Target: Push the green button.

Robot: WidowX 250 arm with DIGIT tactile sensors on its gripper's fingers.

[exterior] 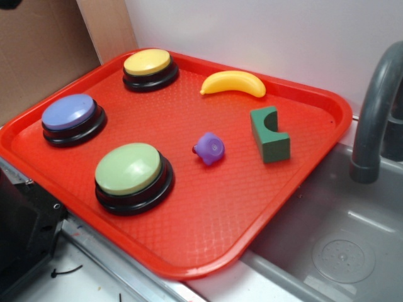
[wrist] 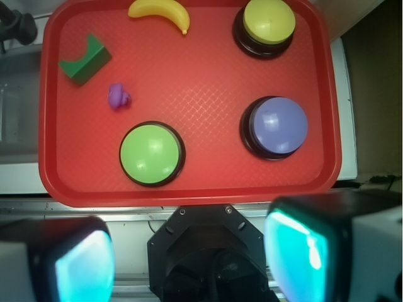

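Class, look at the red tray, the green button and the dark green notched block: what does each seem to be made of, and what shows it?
Red tray: probably moulded plastic; a fine embossed diamond texture with soft sheen.
Green button: likely smooth plastic; a matte pale dome on a glossy black base.
Dark green block: flat, dull faces; painted wood or foam, unclear which.

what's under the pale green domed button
A round black base sits beneath the pale green domed button, resting on the red plastic tray. The tray patch under the base is covered.
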